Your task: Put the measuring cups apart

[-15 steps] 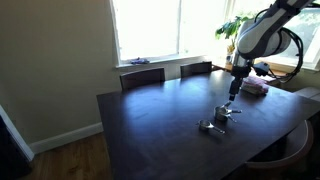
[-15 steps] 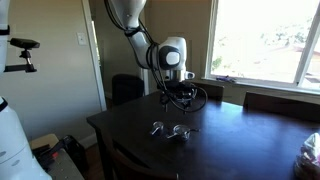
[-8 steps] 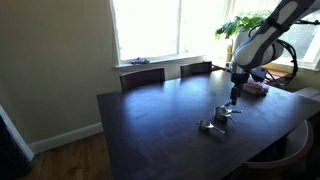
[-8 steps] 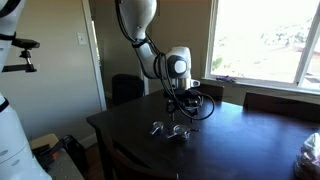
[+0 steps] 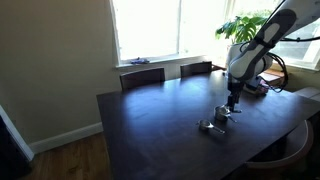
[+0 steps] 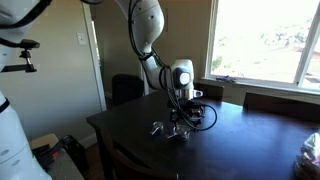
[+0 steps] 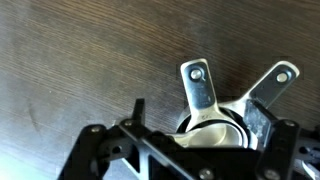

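Observation:
Small shiny metal measuring cups lie on the dark table (image 5: 150,125). In both exterior views one group (image 5: 223,113) (image 6: 181,132) lies under my gripper and another cup (image 5: 207,126) (image 6: 157,128) lies a little apart. My gripper (image 5: 232,103) (image 6: 180,119) is low over the first group. In the wrist view two flat handles (image 7: 198,85) fan out from nested bowls (image 7: 215,125). My gripper (image 7: 197,120) is open, its fingers on either side of the bowls. The left finger stands apart from the rim.
Two chairs (image 5: 142,76) stand at the table's window side. A pinkish flat object (image 5: 255,88) and a plant (image 5: 238,28) are beyond the gripper. A pale bag-like thing (image 6: 311,150) is at a table corner.
My gripper has come down towards the cups and now straddles them. The cups have not moved.

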`<act>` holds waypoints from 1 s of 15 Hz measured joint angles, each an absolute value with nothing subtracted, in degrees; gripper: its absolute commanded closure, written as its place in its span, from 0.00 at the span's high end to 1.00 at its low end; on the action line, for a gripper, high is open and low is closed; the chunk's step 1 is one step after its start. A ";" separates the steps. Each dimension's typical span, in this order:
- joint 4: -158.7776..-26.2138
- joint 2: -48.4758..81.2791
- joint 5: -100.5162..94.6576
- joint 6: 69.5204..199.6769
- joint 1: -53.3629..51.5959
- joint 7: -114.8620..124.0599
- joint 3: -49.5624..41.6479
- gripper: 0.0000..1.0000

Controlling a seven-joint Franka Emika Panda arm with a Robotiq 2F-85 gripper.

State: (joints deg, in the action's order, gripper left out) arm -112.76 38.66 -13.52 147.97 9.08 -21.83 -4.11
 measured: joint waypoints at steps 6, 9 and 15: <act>-109.30 42.98 -14.17 147.87 7.82 -19.53 -5.22 0.95; -108.01 44.22 -14.75 147.57 7.24 -19.22 -5.54 0.74; -107.68 43.82 -15.78 147.18 6.92 -21.46 -5.47 0.80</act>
State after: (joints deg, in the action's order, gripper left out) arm -107.68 43.82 -15.78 147.18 6.92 -21.46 -5.47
